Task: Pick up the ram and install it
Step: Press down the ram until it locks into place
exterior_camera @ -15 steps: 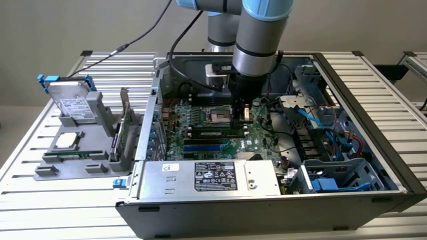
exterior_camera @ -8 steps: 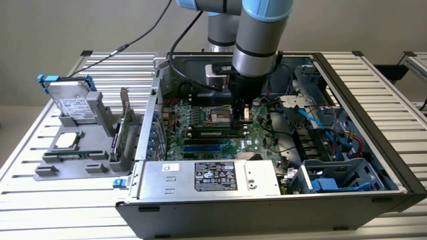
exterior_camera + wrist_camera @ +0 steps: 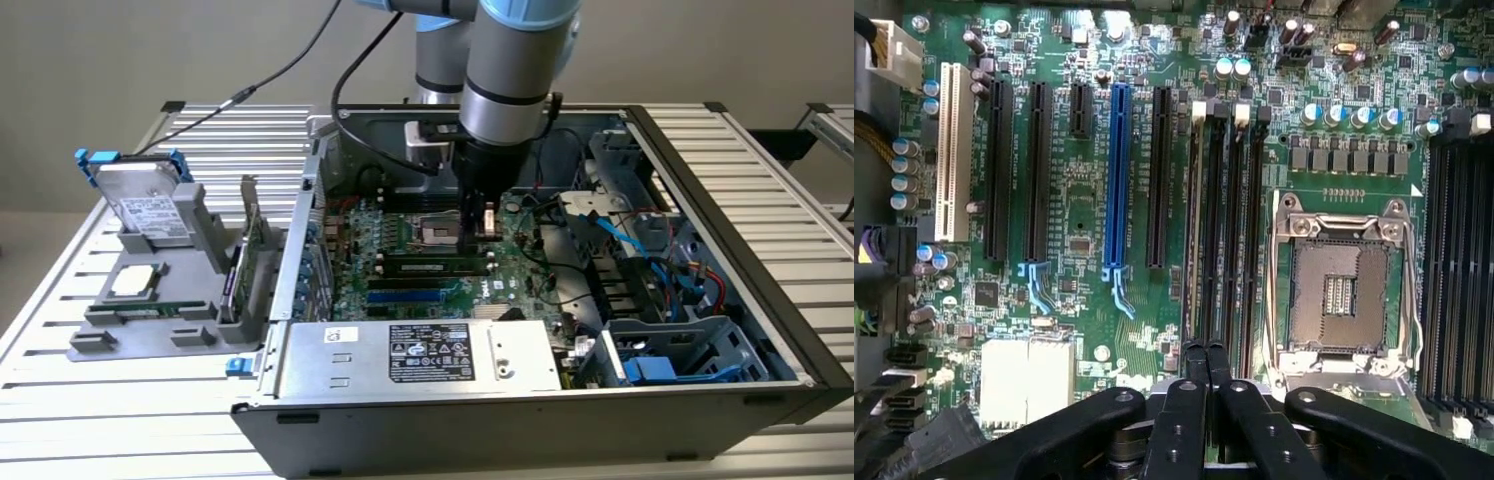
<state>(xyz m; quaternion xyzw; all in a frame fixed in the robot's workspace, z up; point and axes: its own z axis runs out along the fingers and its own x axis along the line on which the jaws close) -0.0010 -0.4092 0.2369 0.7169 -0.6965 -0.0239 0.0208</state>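
Looks like we're mostly done: the ram [image 3: 430, 267] sits in its slot on the motherboard [image 3: 1084, 210], and the end effector [image 3: 1206, 368] hovers pinched closed, holding nothing.

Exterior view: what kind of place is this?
Likely a robot test bench for computer assembly: an open computer case on a slatted metal table, with a grey parts holder beside it.

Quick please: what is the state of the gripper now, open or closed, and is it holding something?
Gripper: closed, fingers together above the memory slots; it holds nothing.
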